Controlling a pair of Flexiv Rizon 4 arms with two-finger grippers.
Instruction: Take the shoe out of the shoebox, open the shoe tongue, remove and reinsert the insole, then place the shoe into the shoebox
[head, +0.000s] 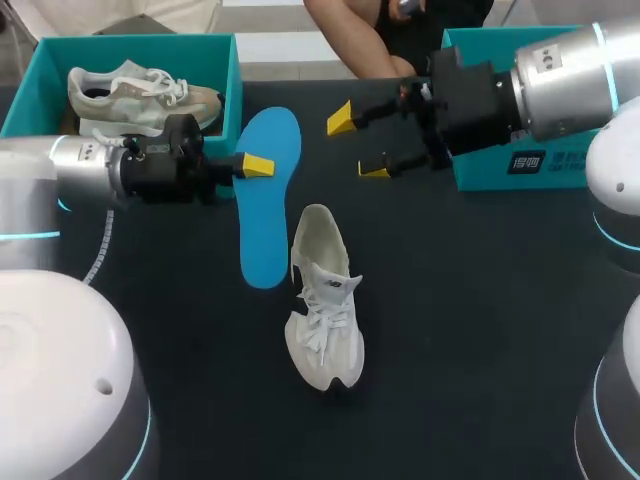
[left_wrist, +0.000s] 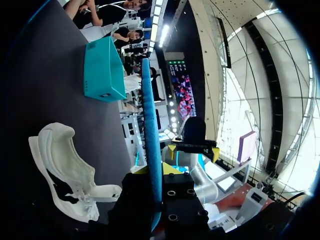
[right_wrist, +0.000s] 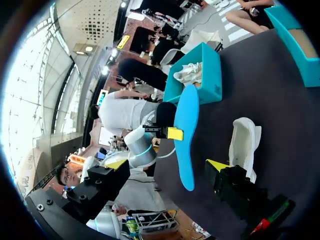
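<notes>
Dark table (head: 480, 330) carries the white shoe (head: 322, 300) near its middle, resting on its sole with the toe toward the robot and the heel opening away; everything else is placed from that shoe. Just beside it, on my left arm's side, the blue insole (head: 265, 200) is out of the shoe and pinched by the left gripper (head: 250, 167); its fingers press on both faces about midway along one long edge, and the left wrist view shows the insole edge-on between them. One end of the insole reaches alongside the shoe's heel opening. Beyond the shoe and toward my right arm's side, the right gripper (head: 358, 145) hangs over the table with its fingers spread wide and nothing between them. Well beyond the shoe on the left stands a teal shoebox (head: 228, 70) with a second shoe (head: 140, 95) in it; another teal box (head: 480, 172) stands well off on the right.

By my judgement the insole is thin, light and bendy — foam that sags at the ends when held mid-edge and buckles if forced; a hold nearer one end would steer the other end into the shoe. The shoe looks light with a soft upper and would likely slide when pushed; the free gripper would best take the heel collar or tongue — steadying it and keeping the mouth open.
</notes>
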